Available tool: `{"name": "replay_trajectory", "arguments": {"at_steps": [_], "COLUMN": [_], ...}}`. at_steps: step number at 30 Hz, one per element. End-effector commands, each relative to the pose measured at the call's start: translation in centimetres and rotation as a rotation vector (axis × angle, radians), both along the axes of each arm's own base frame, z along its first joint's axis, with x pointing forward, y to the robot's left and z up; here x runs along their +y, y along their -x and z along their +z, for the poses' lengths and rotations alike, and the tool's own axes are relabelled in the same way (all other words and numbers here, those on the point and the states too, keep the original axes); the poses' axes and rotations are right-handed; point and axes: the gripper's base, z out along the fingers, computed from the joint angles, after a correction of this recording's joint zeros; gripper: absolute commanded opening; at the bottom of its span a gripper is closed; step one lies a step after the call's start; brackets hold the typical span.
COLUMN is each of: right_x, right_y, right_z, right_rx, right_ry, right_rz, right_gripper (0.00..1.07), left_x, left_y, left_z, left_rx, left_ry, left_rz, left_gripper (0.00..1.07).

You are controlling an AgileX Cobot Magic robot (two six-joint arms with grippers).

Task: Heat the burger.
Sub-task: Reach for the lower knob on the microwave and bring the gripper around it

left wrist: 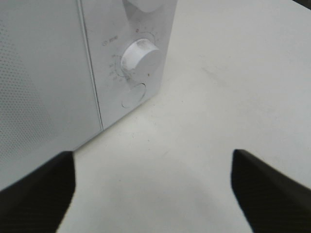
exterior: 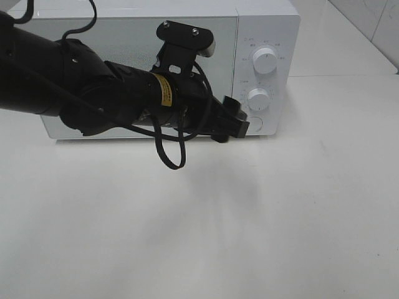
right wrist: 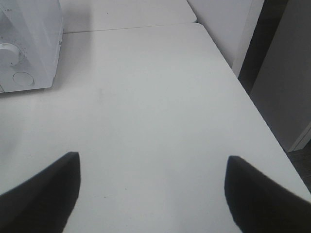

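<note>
Your right gripper [right wrist: 153,158] hangs over the white table [exterior: 249,237], fingers spread wide with nothing between them. Farther back, your left arm [exterior: 93,93] stretches nearly level from the left edge to the frame's middle. The left gripper [exterior: 235,124] is released and empty, just before the lower knob [exterior: 258,98] of the microwave [exterior: 112,31]. Its door is shut, and no view shows the burger.

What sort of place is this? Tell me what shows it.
Probably a robot test bench staged as a kitchen: a white microwave with two dials, a plain white table, and a black robot arm in front.
</note>
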Motion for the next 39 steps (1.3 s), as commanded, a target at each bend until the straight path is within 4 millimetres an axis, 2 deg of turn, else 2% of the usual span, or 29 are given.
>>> {"name": "replay_trajectory", "arguments": {"at_steps": [1,7,14,16,20,21,23,24,25,26,27,28,29,30,31,32,33,34,35,36,37,38,39], "right_x": [0.0,0.0,0.0,0.0,0.0,0.0,0.0,0.0,0.0,0.0,0.0,0.0,0.0,0.0,0.0,0.0,0.0,0.0,0.0,0.0,0.0,0.0,0.0], "right_y": [0.4,0.4,0.4,0.4,0.4,0.4,0.4,0.4,0.4,0.4,0.4,0.4,0.4,0.4,0.4,0.4,0.4,0.4,0.4,0.4,0.4,0.4,0.4], "right_z": [0.0,0.0,0.0,0.0,0.0,0.0,0.0,0.0,0.0,0.0,0.0,0.0,0.0,0.0,0.0,0.0,0.0,0.0,0.0,0.0,0.0,0.0,0.0], "right_rx": [-0.028,-0.028,-0.028,-0.028,-0.028,-0.028,-0.028,-0.028,-0.028,-0.028,-0.028,-0.028,-0.028,-0.028,-0.028,-0.028,-0.028,-0.028,-0.028,-0.028,-0.028,-0.028,-0.028], "right_ry": [0.005,0.005,0.004,0.004,0.004,0.004,0.004,0.004,0.004,0.004,0.004,0.004,0.004,0.004,0.004,0.004,0.004,0.004,0.004,0.004,0.004,0.004,0.004], "right_rz": [-0.007,-0.007,-0.006,-0.006,-0.006,-0.006,-0.006,-0.006,-0.006,-0.006,-0.006,-0.006,-0.006,-0.006,-0.006,-0.006,-0.006,-0.006,-0.006,-0.006,-0.006,-0.006,-0.006], "right_gripper": [0.76,0.76,0.76,0.76,0.76,0.76,0.76,0.76,0.76,0.76,0.76,0.76,0.76,0.76,0.76,0.76,0.76,0.76,0.76,0.76,0.76,0.76,0.76], "left_x": [0.0,1.2,4.4,4.7,7.2,7.2,9.2,9.2,10.7,10.7,11.7,13.7,13.7,15.7,16.8,16.8,18.8,19.9,19.9,21.9,22.9,22.9,24.8], "left_y": [0.9,1.9,4.2,4.4,4.9,4.9,4.5,4.5,4.0,4.0,3.7,3.2,3.2,2.9,2.8,2.8,2.7,2.7,2.7,2.8,2.9,2.9,3.3], "left_z": [0.3,0.3,2.0,2.3,3.4,3.4,4.7,4.7,5.8,5.8,6.4,7.5,7.5,8.5,9.1,9.1,10.1,10.6,10.6,11.3,11.6,11.6,11.9], "left_rx": [0.031,0.138,0.355,0.366,0.485,0.485,0.518,0.518,0.52,0.52,0.528,0.541,0.541,0.554,0.558,0.558,0.552,0.554,0.554,0.56,0.564,0.564,0.577], "left_ry": [-0.04,-0.173,-0.391,-0.406,-0.485,-0.485,-0.481,-0.481,-0.45,-0.45,-0.431,-0.388,-0.388,-0.348,-0.326,-0.326,-0.286,-0.268,-0.268,-0.245,-0.235,-0.235,-0.229], "left_rz": [-0.004,0.037,0.125,0.13,0.198,0.198,0.226,0.226,0.252,0.252,0.274,0.325,0.325,0.364,0.387,0.387,0.43,0.458,0.458,0.516,0.547,0.547,0.599], "left_gripper": [1.0,0.98,0.98,0.98,0.98,0.98,0.98,0.98,0.98,0.98,0.98,0.98,0.98,0.98,0.98,0.98,0.98,0.98,0.98,0.98,0.98,0.98,0.98]}}
